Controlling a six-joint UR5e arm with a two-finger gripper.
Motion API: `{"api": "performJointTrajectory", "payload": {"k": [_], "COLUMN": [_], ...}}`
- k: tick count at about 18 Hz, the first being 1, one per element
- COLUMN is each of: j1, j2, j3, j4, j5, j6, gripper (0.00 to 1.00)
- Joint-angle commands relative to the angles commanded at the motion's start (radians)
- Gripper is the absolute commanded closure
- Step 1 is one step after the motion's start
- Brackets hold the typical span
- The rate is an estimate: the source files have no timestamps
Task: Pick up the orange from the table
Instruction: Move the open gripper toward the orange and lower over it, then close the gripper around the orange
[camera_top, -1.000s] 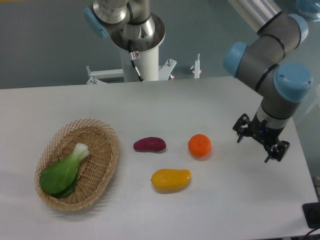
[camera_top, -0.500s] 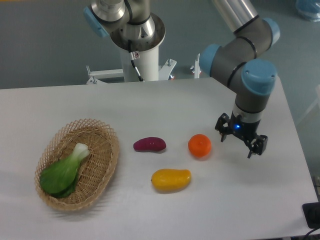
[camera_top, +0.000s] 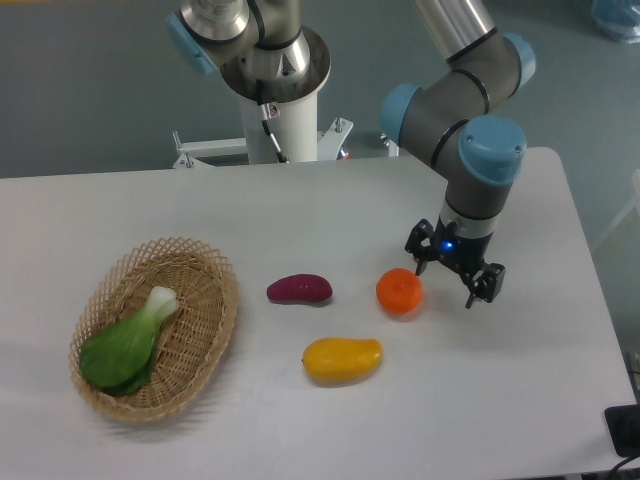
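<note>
White table; orange loose; gripper spread, empty, just beside; centre over fruit before descending.

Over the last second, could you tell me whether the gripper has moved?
Yes. The gripper has travelled left across the table, closing on the unmoved orange; its jaws remain open.

You're looking at a matt white desk, smooth and without shine. The orange has a dull, faintly dimpled skin, while the mango looks smooth and slightly glossy. The sweet potato is matt purple. The basket is rough woven wicker. The pincer is black, hard-looking, below glossy blue plastic caps and grey satin arm shells.
</note>
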Motion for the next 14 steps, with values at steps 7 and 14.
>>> {"api": "performJointTrajectory", "payload": {"k": [7,14], "j1": [-0.028,-0.049], "j2": [-0.006,-0.024], "j3": [-0.029,-0.04], "j4": [0.0,0.003], "j5": [0.006,0.043], "j6": [-0.012,-0.02], "gripper": [0.0,0.0]}}
